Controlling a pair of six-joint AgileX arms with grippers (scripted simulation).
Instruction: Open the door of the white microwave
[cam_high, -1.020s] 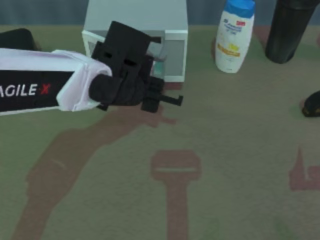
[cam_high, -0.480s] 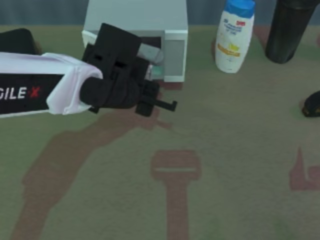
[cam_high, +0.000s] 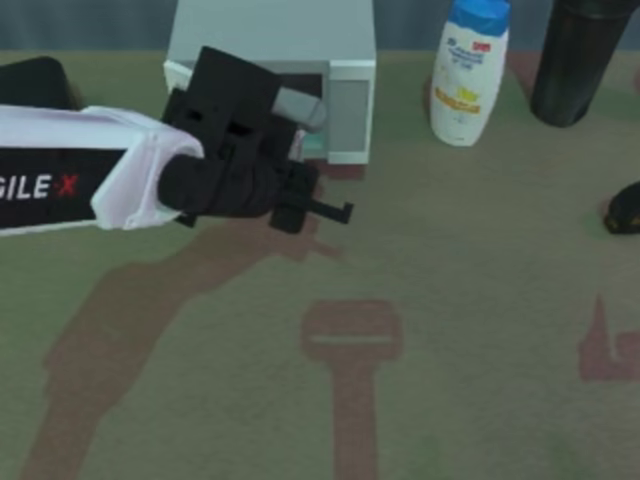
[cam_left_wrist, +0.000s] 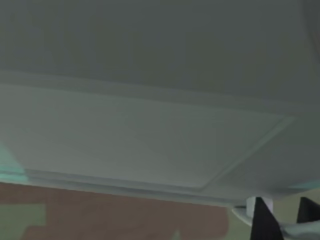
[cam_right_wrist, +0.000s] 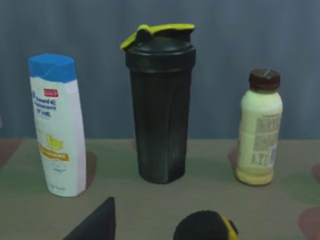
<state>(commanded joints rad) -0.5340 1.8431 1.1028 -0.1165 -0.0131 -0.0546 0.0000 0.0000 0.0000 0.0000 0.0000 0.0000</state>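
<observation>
The white microwave (cam_high: 270, 30) stands at the back of the table, left of centre. Its door (cam_high: 300, 103) is swung partly outward from the left hinge, and a strip of pale teal floor shows behind it. My left gripper (cam_high: 335, 208) sits just in front of the microwave. In the left wrist view the door (cam_left_wrist: 130, 135) fills most of the picture, and my left gripper (cam_left_wrist: 284, 220) is shut on the pale handle bar below its white post. My right gripper (cam_high: 625, 208) is parked at the table's right edge.
A white bottle with a blue cap (cam_high: 470, 70) stands right of the microwave, and a black shaker (cam_high: 580, 60) stands farther right. The right wrist view also shows a pale yellow bottle (cam_right_wrist: 259, 127) and a round black-and-yellow object (cam_right_wrist: 205, 227) close by.
Over the second, my left arm drew back to the left and the door swung out a little more. Nothing has visibly moved in the last half second.
</observation>
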